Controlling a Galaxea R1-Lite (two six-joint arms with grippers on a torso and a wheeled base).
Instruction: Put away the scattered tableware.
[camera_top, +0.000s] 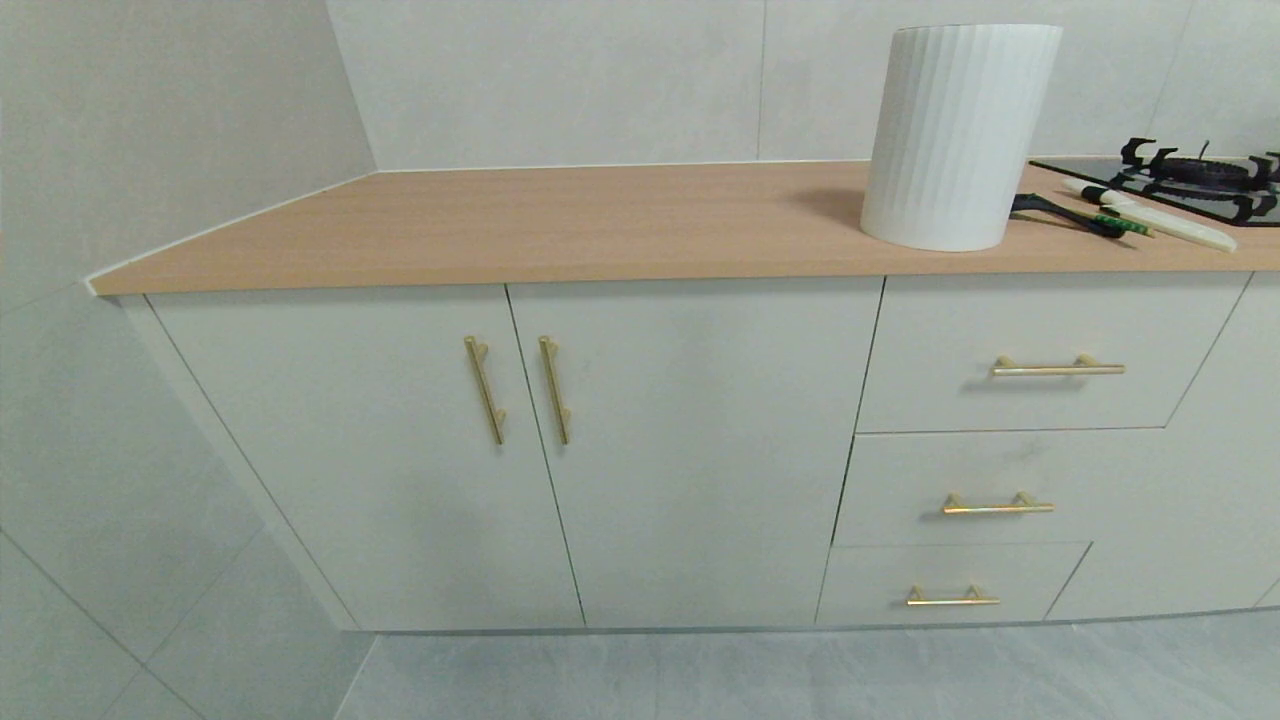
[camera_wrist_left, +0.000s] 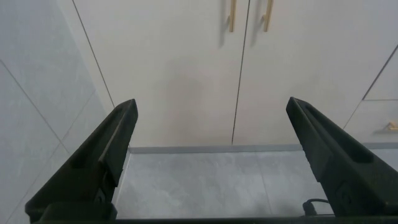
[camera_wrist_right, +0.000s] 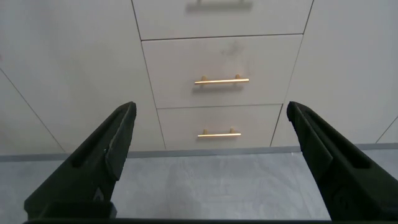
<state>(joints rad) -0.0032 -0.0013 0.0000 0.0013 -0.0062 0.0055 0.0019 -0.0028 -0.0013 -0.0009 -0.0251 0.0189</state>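
left claw and right claw agape, utensils half hidden behind canister

Soft, even, fairly bright light fills the scene. The tall white ribbed cylindrical container throws a faint, soft-edged shadow to its left across the light brown wooden countertop, so the light reaches it from its right. Below the container, the 3 slim brass drawer handles carry small bright glints and lay pale shadows down and left onto the matte white cabinet fronts. Lens distortion bows the countertop edge left of the container and curves the floor line far below it. In the wrist views, the left gripper and right gripper show as dark, nearly featureless wedges against the pale grey floor tiles.
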